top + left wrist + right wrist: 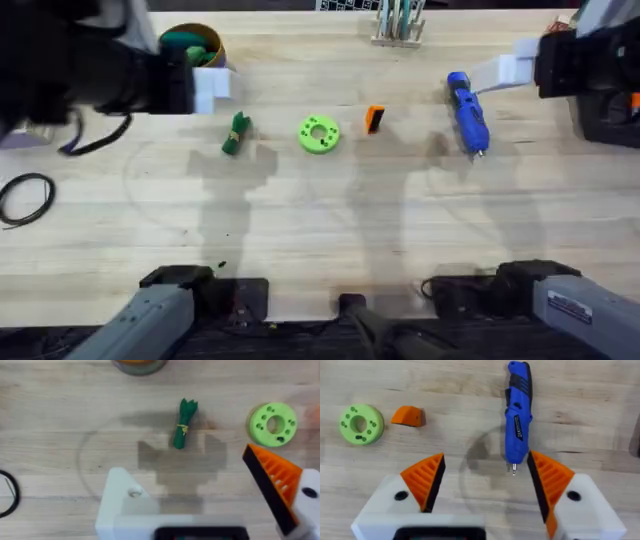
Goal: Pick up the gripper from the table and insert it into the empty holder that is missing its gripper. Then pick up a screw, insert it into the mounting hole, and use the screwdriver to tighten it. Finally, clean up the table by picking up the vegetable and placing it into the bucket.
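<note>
The table is of light wood. On it lie, in a row, the vegetable, a lime-green ring disc, a small orange piece and the screwdriver. The bucket stands at the far left. A black cable loop, probably a wire, lies near the left edge.

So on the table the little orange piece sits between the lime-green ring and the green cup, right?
Not quite. In the overhead view the orange piece lies between the lime-green ring and the blue screwdriver. The green cup stands far off, at the table's back left.
</note>
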Controlling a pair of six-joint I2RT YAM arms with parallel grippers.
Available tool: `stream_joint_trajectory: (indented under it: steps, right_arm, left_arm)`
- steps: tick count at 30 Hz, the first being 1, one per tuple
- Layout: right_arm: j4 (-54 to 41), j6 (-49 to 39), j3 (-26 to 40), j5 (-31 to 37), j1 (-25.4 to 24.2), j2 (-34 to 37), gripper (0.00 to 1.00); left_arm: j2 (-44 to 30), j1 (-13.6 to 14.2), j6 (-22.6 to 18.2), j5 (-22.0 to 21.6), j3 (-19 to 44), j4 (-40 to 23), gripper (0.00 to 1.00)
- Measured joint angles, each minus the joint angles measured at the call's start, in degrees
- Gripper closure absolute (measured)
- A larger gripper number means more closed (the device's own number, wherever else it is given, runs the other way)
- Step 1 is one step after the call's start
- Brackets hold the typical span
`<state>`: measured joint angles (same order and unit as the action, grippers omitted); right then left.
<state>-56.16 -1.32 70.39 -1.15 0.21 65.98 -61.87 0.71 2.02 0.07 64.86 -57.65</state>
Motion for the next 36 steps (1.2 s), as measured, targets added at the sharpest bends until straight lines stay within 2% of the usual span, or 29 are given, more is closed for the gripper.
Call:
stream_joint_trajectory:
  steps: [5, 10, 15, 19, 24, 31, 36]
  right_arm:
    - [0.0, 0.0, 0.0, 0.0, 0.0, 0.0, 0.01]
    - [0.0, 0.0, 0.0, 0.0, 0.0, 0.0, 0.01]
    - [0.0, 0.0, 0.0, 0.0, 0.0, 0.0, 0.008]
    - [0.0, 0.0, 0.0, 0.0, 0.0, 0.0, 0.01]
    - [0.0, 0.0, 0.0, 0.0, 0.0, 0.0, 0.008]
    - [0.0, 0.0, 0.0, 0.0, 0.0, 0.0, 0.01]
    - [0.0, 0.0, 0.0, 0.0, 0.0, 0.0, 0.01]
  left_arm:
    - [8.3, 0.0, 0.0, -0.1, -0.3, 1.5, 0.015]
    - [15.1, 0.0, 0.0, 0.6, -4.3, 11.1, 0.015]
    - [21.0, 0.0, 0.0, 2.3, -16.0, 26.8, 0.015]
    - [24.1, 0.0, 0.0, 4.9, -27.5, 41.0, 0.015]
    - [28.7, 0.0, 0.1, 8.6, -40.5, 55.8, 0.015]
    - [39.7, 0.0, 0.2, 11.4, -53.2, 68.8, 0.015]
    - [46.2, 0.0, 0.2, 12.2, -60.0, 74.5, 0.015]
